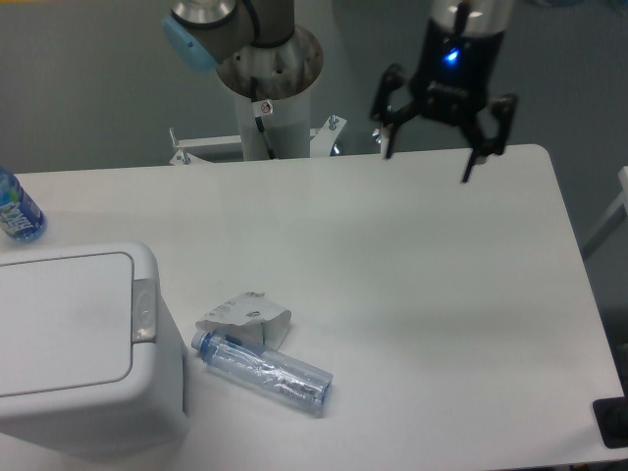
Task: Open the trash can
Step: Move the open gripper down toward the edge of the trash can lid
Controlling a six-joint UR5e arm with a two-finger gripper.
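Note:
The trash can is a large white boxy bin at the lower left of the table, with its flat lid down and a small grey push-button on its right edge. My gripper hangs in the air over the far right part of the table, well away from the bin. Its two black fingers are spread wide and hold nothing.
A clear plastic bottle lies on its side just right of the bin, with a crumpled white carton behind it. A blue bottle stands at the far left edge. The arm's base column rises behind the table.

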